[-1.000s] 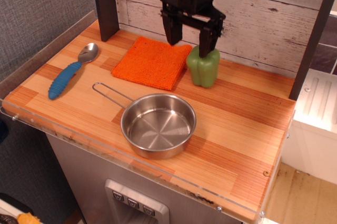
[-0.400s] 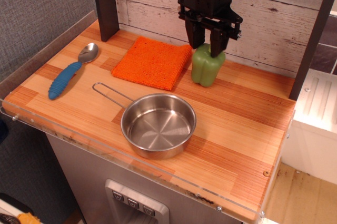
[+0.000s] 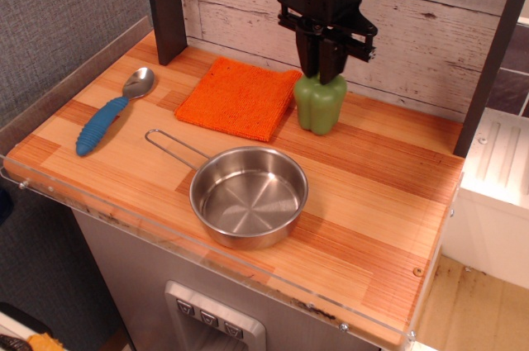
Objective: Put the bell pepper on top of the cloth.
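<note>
The green bell pepper (image 3: 319,108) stands upright on the wooden table, just right of the orange cloth (image 3: 238,97) and touching its right edge. My gripper (image 3: 323,75) comes straight down from above, and its black fingers are closed together on the top of the pepper, around its stem. The stem is hidden between the fingers. The cloth lies flat at the back of the table with nothing on it.
A steel pan (image 3: 248,196) with a wire handle sits in front of the cloth. A spoon with a blue handle (image 3: 110,113) lies at the left. A dark post (image 3: 165,6) and a wood-plank wall (image 3: 430,33) stand behind. The table's edge (image 3: 198,253) runs along the front.
The gripper moved right over the pepper, came down and closed its fingers on the pepper's top. The pepper has shifted slightly left towards the cloth.
</note>
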Tool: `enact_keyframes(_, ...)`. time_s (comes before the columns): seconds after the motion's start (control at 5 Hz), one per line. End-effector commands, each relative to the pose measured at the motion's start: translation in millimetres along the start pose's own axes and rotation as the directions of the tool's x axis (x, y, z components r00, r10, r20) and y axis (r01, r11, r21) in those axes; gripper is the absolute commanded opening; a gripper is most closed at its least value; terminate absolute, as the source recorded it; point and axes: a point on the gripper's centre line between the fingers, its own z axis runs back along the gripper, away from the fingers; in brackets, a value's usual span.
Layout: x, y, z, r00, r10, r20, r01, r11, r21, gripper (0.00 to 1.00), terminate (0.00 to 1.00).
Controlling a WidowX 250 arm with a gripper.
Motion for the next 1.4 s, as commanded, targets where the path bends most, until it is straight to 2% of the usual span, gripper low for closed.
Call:
enact_keyframes(0.0, -11, 16, 22, 1.0, 0.005, 0.028, -0.005, 1.0, -0.023, 0.0, 0.0)
enact_keyframes(0.2, -27, 37, 49, 0.997, 0.036, 0.073, -0.036, 0.999, -0.002, 0.0, 0.0)
enact_keyframes(0.4, -40, 60, 57, 0.995, 0.07, 0.075, -0.072, 0.997, 0.034, 0.0, 0.0)
enact_keyframes(0.6, -51, 75, 66, 0.989, 0.089, 0.114, -0.091, 0.996, 0.009, 0.0, 0.0)
enact_keyframes(0.8, -56, 83, 68, 0.987, 0.097, 0.125, -0.097, 0.995, -0.01, 0.0, 0.0)
enact_keyframes(1.2, -46, 109, 61, 0.98, 0.159, 0.119, -0.164, 0.986, 0.039, 0.0, 0.0)
